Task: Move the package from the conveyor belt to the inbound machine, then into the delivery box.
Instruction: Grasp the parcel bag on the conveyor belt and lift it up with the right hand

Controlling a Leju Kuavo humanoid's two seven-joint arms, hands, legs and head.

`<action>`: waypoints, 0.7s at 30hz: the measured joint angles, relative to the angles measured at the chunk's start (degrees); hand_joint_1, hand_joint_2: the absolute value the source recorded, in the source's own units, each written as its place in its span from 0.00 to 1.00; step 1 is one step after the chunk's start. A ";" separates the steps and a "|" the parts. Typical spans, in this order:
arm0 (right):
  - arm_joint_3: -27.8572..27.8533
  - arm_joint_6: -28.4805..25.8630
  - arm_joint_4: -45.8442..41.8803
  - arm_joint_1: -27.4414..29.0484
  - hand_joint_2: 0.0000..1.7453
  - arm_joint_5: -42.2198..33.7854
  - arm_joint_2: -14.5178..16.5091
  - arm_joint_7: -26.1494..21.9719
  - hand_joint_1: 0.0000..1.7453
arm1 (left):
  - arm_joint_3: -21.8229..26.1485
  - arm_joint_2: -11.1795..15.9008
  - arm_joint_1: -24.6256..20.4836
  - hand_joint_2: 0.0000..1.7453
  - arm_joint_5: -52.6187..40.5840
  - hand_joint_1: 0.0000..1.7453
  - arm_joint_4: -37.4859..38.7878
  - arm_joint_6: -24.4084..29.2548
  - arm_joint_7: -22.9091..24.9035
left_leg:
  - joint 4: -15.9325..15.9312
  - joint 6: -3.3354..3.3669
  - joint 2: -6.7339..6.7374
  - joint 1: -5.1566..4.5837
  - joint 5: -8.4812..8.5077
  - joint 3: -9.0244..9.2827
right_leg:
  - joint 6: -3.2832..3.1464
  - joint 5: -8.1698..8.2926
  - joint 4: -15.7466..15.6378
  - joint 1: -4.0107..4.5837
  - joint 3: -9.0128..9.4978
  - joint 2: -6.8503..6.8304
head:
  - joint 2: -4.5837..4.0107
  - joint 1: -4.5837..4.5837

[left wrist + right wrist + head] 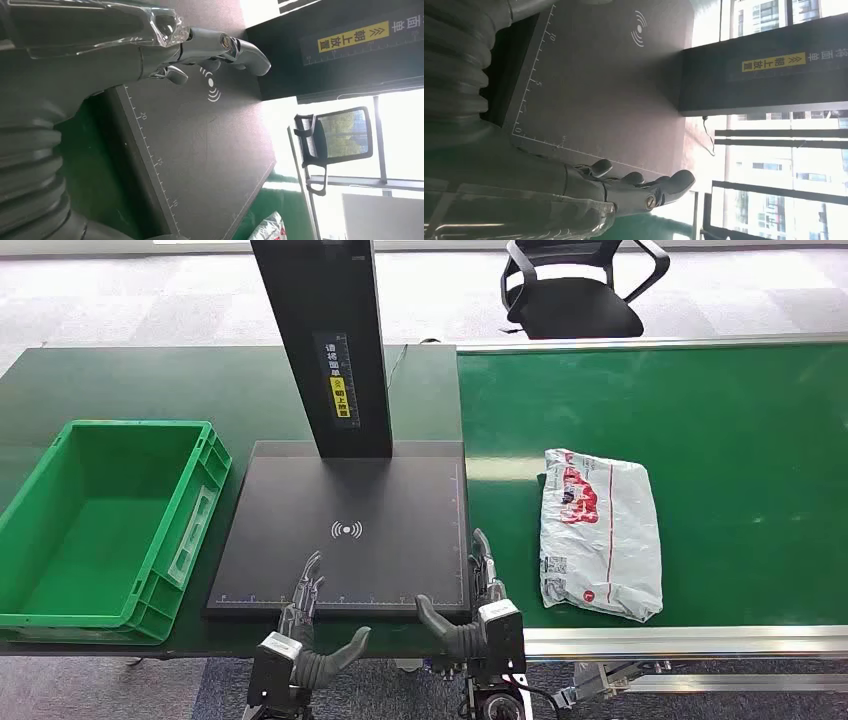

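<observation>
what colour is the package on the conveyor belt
White with red printing, a plastic mailer; the package shows best in the head view, lying on the green conveyor belt.

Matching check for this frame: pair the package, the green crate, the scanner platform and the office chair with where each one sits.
Things:
1. package
2. green crate
3. scanner platform
4. office chair

Places:
A. on the floor beyond the belt
B. lying on the conveyor belt
C. between the crate and the belt
D. left end of the table

Pairs: 1-B, 2-D, 3-C, 4-A
</observation>
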 joint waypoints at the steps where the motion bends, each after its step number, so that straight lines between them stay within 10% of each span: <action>1: 0.00 0.00 0.00 0.00 1.00 0.00 0.00 0.00 0.00 | -0.01 0.00 0.00 1.00 0.01 0.00 0.00 0.00 0.00 | 0.00 0.00 0.00 0.00 0.00 0.00 | 0.00 0.00 0.00 0.00 0.00 0.00 | 0.00 0.00; 11: 0.37 -9.67 -3.84 0.86 1.00 8.10 -0.64 2.00 0.00 | -0.16 0.03 0.04 1.00 0.59 0.00 -0.09 0.45 0.00 | 0.01 0.00 -0.01 0.00 0.00 -0.02 | 0.00 0.00 0.00 0.00 -0.05 0.00 | 0.00 -0.01; 16: -1.55 -16.97 -9.73 -3.39 1.00 33.05 -5.47 21.68 0.00 | -0.16 0.05 0.15 1.00 0.98 0.00 -0.37 -0.11 -0.53 | 0.03 0.03 0.07 -0.04 0.02 -0.02 | 0.04 0.06 -0.02 -0.04 -0.05 0.02 | 0.00 -0.02; 21: -11.78 -13.12 10.57 -22.38 1.00 41.05 -16.67 31.08 0.00 | -0.16 0.10 -0.12 1.00 2.59 0.00 0.29 -0.21 -2.22 | 0.16 0.30 -0.13 -0.22 0.21 -0.06 | 0.26 0.32 -0.05 -0.23 0.03 -0.04 | 0.00 0.01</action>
